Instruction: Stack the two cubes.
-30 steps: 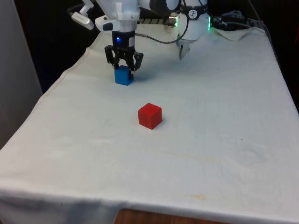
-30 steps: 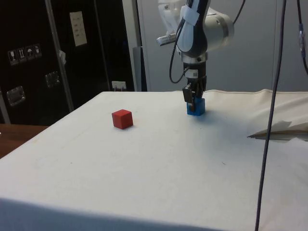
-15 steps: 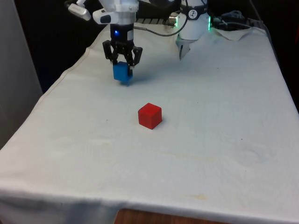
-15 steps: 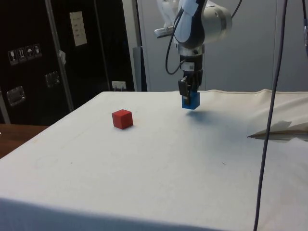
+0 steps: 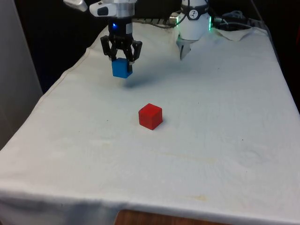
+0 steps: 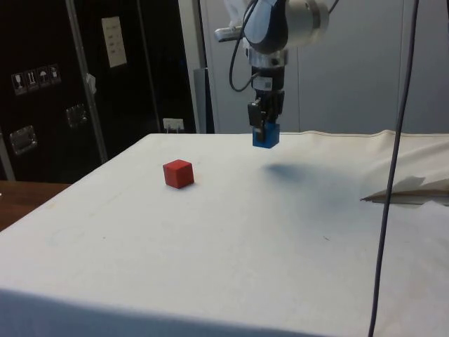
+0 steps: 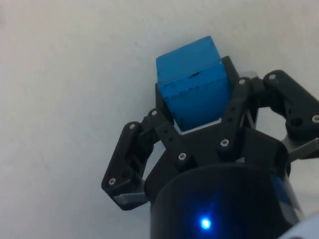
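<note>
Cloth (image 5: 211,140) covered the whole table, white and lightly creased, and both cubes belonged to it, though one had left its surface. Above the far part of the table, the gripper (image 5: 122,60) hung pointing straight down. Its fingers were closed on the blue cube (image 5: 121,68), pinching it on two opposite sides, as the wrist view made plain (image 7: 193,87). In the side view the blue cube (image 6: 264,135) hung well clear of the cloth, with a soft shadow spread below it.

The red cube (image 5: 150,116) sat alone on the cloth near the table's middle, well apart from the gripper. On the front view's clock face it lay at about five o'clock from the held cube: nearer the camera and a little to the front view's right. In the side view, the red cube (image 6: 178,173) lay towards eight o'clock. By my judgement, the carry needed to run that way, then come down squarely over the red cube's top face.
</note>
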Action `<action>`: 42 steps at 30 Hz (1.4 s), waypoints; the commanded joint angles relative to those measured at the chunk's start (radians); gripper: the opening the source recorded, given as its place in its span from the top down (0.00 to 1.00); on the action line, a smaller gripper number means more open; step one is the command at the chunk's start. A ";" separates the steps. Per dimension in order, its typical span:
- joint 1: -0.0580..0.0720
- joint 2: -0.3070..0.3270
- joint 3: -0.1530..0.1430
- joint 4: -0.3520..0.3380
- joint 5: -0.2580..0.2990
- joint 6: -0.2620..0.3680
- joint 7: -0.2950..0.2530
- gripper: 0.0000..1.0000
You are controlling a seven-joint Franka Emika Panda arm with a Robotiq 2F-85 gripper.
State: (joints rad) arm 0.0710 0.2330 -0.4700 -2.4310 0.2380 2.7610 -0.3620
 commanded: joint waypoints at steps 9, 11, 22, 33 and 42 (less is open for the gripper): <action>0.011 -0.011 -0.009 0.044 -0.021 -0.062 0.026 0.97; 0.014 -0.014 -0.008 0.060 -0.021 -0.081 0.031 0.97; 0.026 -0.016 0.008 0.121 -0.018 -0.141 0.056 0.97; 0.025 -0.017 0.041 0.173 -0.001 -0.176 0.067 0.97; 0.034 0.010 0.062 0.243 -0.015 -0.221 0.113 0.97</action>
State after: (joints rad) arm 0.0990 0.2390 -0.3990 -2.1890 0.2370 2.5460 -0.2620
